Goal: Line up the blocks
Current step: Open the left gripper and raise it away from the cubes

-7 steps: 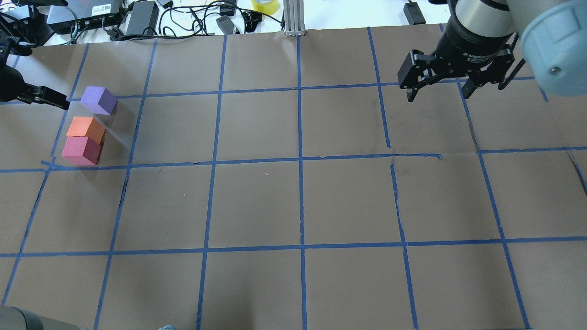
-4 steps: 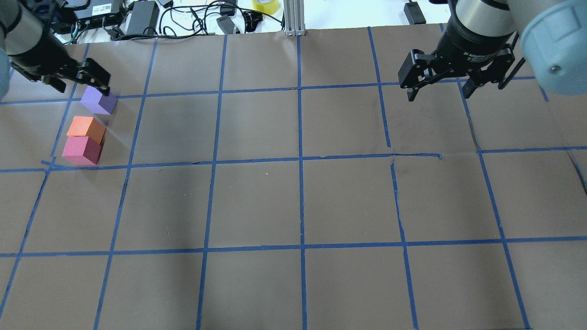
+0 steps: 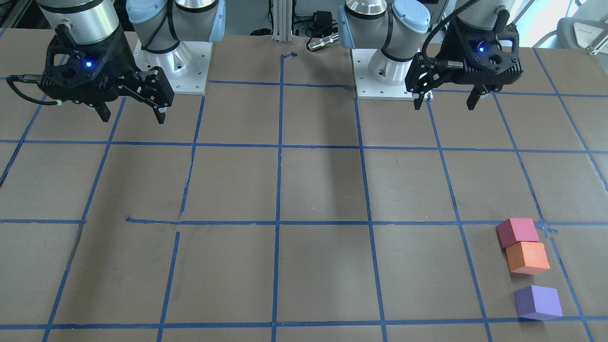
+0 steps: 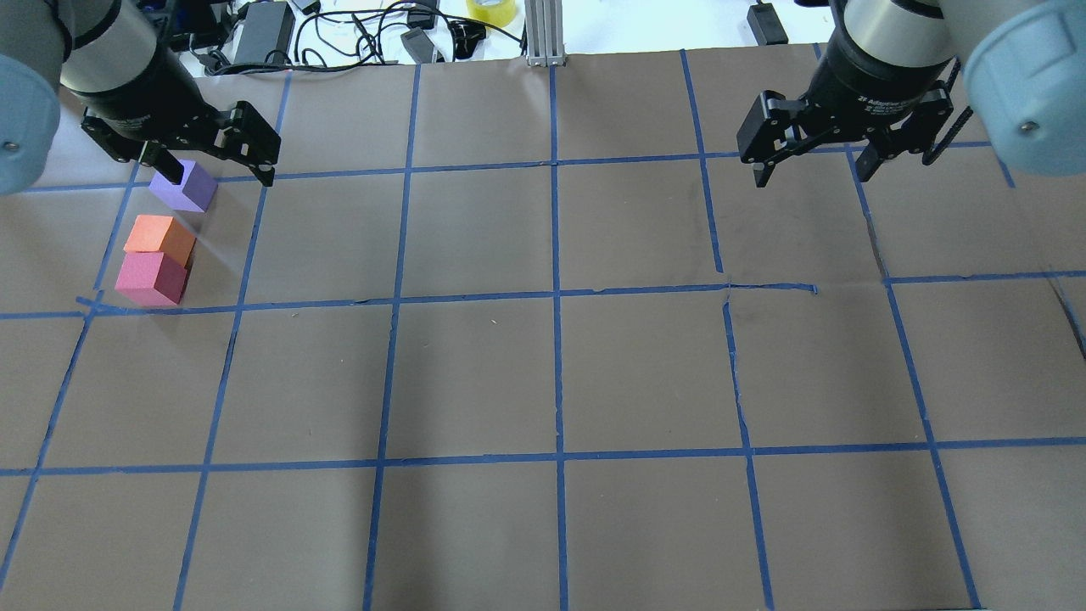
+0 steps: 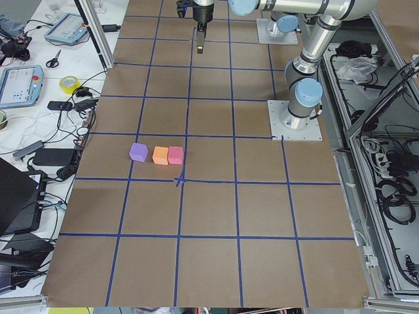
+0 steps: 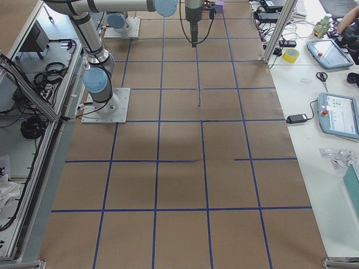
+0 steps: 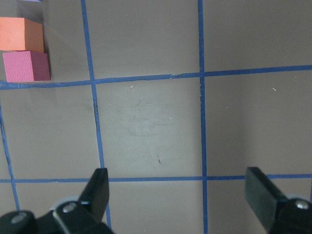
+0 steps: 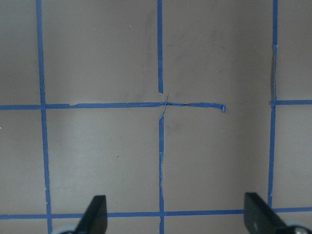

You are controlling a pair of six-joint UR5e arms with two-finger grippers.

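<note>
Brown is the table [image 4: 475,382], gridded with blue tape [image 4: 557,373], and all three blocks sit out at ten o'clock as seen from over the robot's shoulders. Look at the pinkish-red block [image 4: 151,280] and the orange block [image 4: 157,236]: pressed together, touching, with the orange one at twelve o'clock of the pink one. Then the purple block [image 4: 195,188], at twelve o'clock of the orange one with a small gap between them, near but not touching, and turned a little against the pair. So it's a rough line with one break in it.

Now the left pincer [image 4: 219,174]: fingers spread wide, nothing between them. From over the shoulders one finger overlaps the purple block, but the camera across the table shows the pincer up off the table and well apart from all three cubes. Its wrist camera catches the orange and pink cubes at eleven o'clock, at the corner of its view.

And the right pincer [image 4: 813,174], over at two o'clock, is likewise released, fingers wide, holding nothing, with only taped table beneath it.
</note>
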